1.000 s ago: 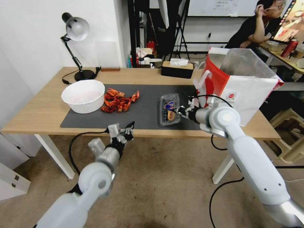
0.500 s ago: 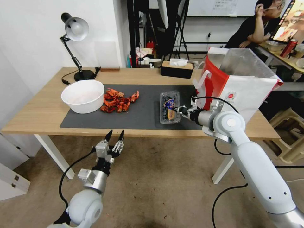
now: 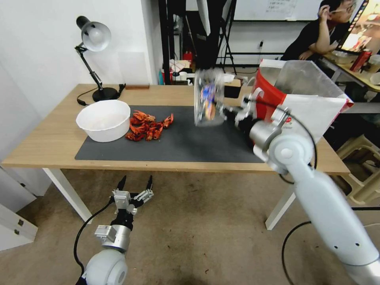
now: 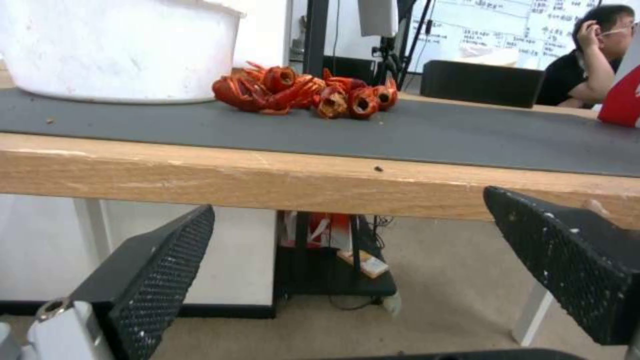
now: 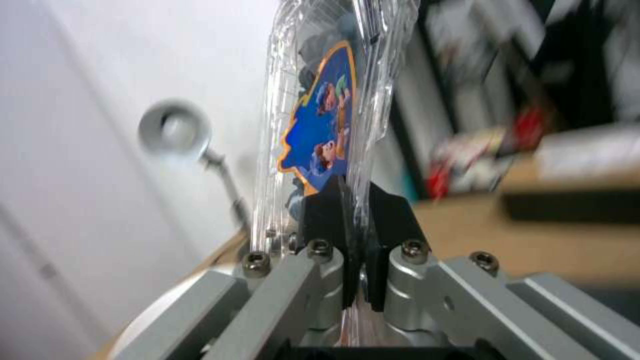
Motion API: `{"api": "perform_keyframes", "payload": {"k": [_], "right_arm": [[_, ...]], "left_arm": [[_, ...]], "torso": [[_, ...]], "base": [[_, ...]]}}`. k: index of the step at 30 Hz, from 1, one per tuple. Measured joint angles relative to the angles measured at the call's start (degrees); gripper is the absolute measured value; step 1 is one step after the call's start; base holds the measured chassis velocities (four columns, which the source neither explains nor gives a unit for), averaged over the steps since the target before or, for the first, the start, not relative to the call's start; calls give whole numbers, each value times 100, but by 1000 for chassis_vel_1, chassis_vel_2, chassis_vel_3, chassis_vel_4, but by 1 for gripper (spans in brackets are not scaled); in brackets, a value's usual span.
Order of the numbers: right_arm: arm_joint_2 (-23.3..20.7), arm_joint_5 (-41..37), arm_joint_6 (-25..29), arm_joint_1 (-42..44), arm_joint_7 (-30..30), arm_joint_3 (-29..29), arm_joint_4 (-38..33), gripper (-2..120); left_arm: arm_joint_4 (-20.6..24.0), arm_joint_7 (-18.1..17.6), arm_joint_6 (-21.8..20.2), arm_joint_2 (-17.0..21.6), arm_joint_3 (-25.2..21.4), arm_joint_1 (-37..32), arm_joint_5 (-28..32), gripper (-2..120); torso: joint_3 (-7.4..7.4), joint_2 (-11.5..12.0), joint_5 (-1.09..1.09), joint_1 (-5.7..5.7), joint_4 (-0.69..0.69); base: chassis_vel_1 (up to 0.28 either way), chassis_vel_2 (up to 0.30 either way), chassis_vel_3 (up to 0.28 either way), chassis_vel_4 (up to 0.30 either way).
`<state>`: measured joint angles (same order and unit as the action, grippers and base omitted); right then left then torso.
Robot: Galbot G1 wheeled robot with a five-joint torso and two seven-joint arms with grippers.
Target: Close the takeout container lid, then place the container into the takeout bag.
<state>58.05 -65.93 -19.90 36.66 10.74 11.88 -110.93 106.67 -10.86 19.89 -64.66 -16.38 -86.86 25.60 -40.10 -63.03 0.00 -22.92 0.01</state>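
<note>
From the head view, the right gripper (image 3: 226,111) holds the takeout container (image 3: 206,97) in the air above the dark mat (image 3: 178,140), tipped up on edge, just left of the takeout bag (image 3: 304,107). The right wrist view shows the grasp closely: two black fingers (image 5: 327,220) are clenched on the container's rim, with the clear plastic halves pressed together between them. The container is a clear clamshell carrying a blue sticker with an orange border (image 5: 320,135); dark berries show dimly through the plastic. The bag stands open at the table's right end, silver lining showing, and what lies inside is hidden.

The left gripper (image 3: 133,189) hangs below the table's front edge, fingers spread wide. Its wrist view looks along the wooden table (image 4: 267,175) at a white bowl (image 4: 120,50) and a heap of red crayfish shells (image 4: 307,92) lying on the mat beside it.
</note>
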Motion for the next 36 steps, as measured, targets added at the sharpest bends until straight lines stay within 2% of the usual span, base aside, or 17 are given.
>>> {"api": "perform_keyframes", "payload": {"k": [3,6,7,10,13,22,26,30,31,33,35,36], "right_arm": [[-123,280,280,-172,227,39,-14,0],[-333,895,619,-366,751,123,20,0],[-333,895,619,-366,751,123,20,0],[-564,1151,711,-526,1579,285,42,0],[-766,1245,701,-535,1855,458,105,0],[-1108,1259,561,-42,1916,1044,72,0],[-1147,980,520,168,1980,1244,-6,0],[-1164,-1,464,273,2170,1470,-39,2],[-1163,-400,376,308,2232,1569,-22,9],[-1162,-687,311,342,2266,1637,12,11],[-1141,-1057,178,407,2325,1715,69,23],[-1141,-1057,178,407,2325,1715,69,23]], "left_arm": [[-2,29,16,-23,-13,-24,12,100],[-23,50,46,-44,-23,-50,20,100],[-23,50,46,-44,-23,-50,20,100],[-37,55,67,-48,-25,-54,28,100],[-28,55,66,-55,-19,-48,40,100],[55,47,61,-6,18,-49,33,100],[91,34,57,-4,51,-53,42,100],[130,42,51,33,77,-158,-11,100],[129,41,51,45,78,-179,-12,100],[123,38,52,44,74,-183,-10,100],[136,46,52,43,70,-188,-8,100],[136,46,52,43,70,-188,-8,100]], "torso": [[0,0,1,1,-1],[0,0,1,0,0],[0,0,1,0,0],[0,0,1,0,-1],[0,0,0,0,0],[0,0,2,1,-1],[0,1,0,0,0],[0,1,0,1,0],[0,1,0,1,1],[0,1,-1,1,0],[0,1,0,0,-1],[0,1,0,0,-1]], "base": [[0,0,0,0],[0,0,0,0],[0,0,0,0],[0,0,0,0],[0,0,0,0],[0,0,0,0],[0,0,0,0],[0,0,0,0],[0,0,0,0],[0,0,0,0],[0,0,0,0],[0,0,0,0]]}}
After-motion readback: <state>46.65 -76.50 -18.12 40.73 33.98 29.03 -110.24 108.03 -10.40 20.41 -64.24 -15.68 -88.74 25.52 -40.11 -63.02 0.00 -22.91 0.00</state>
